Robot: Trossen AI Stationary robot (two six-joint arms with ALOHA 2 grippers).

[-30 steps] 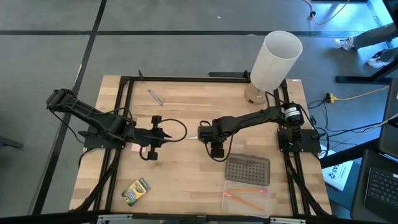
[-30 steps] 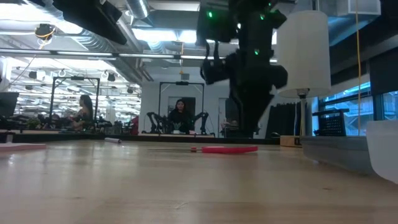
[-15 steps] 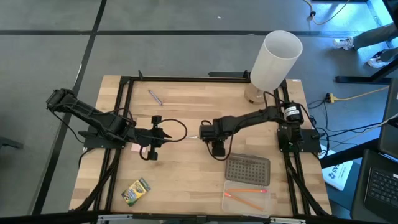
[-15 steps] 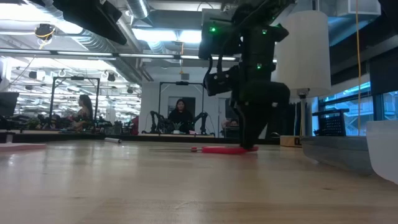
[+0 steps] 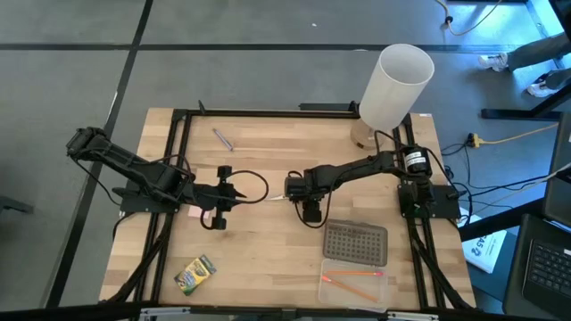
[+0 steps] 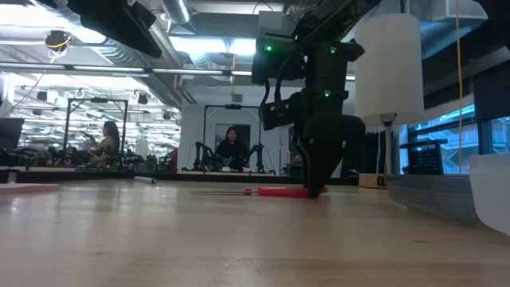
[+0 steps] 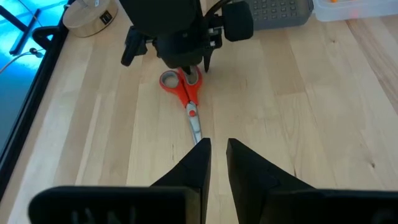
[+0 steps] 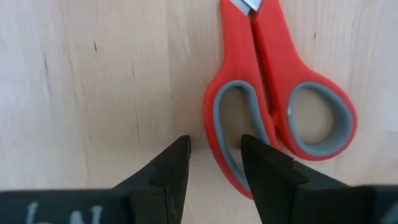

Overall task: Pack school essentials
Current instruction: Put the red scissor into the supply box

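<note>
The red-handled scissors (image 7: 188,99) lie flat on the wooden table near its middle, their blades toward my left arm. My right gripper (image 8: 214,168) points straight down over their handles and is open. One finger stands on the bare wood beside one loop; the other is over that loop's hole. My left gripper (image 7: 217,155) hangs above the table short of the blade tip, fingers drawn together on nothing. A purple pen (image 5: 222,139) lies far left, a crayon box (image 5: 194,274) near left. Two orange pencils (image 5: 352,281) lie in a clear box. My right gripper comes from above with its fingers on either side of the outer rim (image 8: 211,134) of one handle loop, down at table height (image 6: 313,190). Whether a finger touches the rim, I cannot tell. The scissors lie flat on the table.
A grey dotted lid (image 5: 355,242) lies next to the clear box (image 5: 332,287) at the near right. A tall white lamp (image 5: 393,85) stands at the far right corner. A small pink pad (image 5: 194,211) peeks out under my left arm. People sit in the room beyond.
My right gripper has sunk straight down from above the table until its fingertips are at the scissors' handles; it stays pointing down and open. The scissors have not moved.
</note>
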